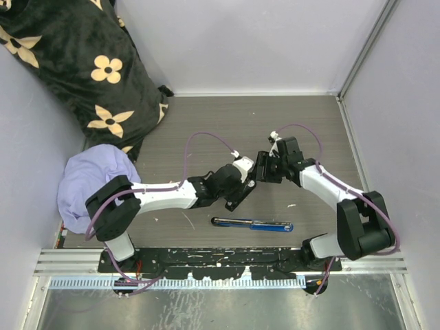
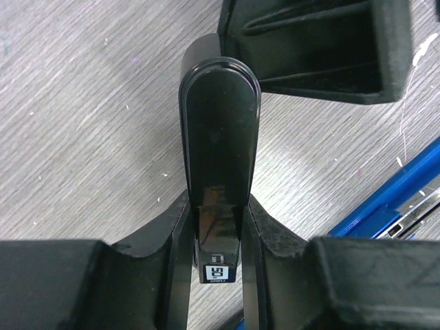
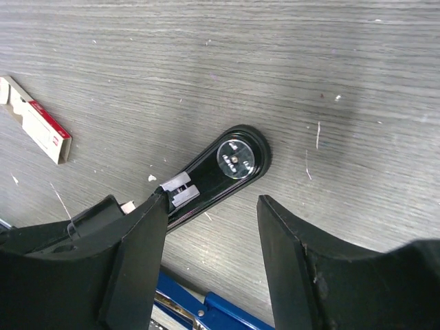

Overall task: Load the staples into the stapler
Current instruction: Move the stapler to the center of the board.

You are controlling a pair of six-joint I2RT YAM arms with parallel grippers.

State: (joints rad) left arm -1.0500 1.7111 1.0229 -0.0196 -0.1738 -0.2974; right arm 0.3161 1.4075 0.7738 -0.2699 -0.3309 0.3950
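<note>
At centre, one stapler, a second stapler crosswise just nearer the arm bases, the staples flat on the table apart from both, cushion in far-left corner, cloth before it.

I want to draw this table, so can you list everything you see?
black stapler: one, black, mid-table, held in the left gripper
blue stapler: one, blue, flat on the table near the arm bases
staples box: one, white with red label, flat on the table near the black stapler
cushion: one, black with cream flowers, far left corner
cloth: one, lilac, left edge
table: one, grey wood-grain
left gripper: one, black, shut on the black stapler
right gripper: one, black, open, above the black stapler's base
</note>
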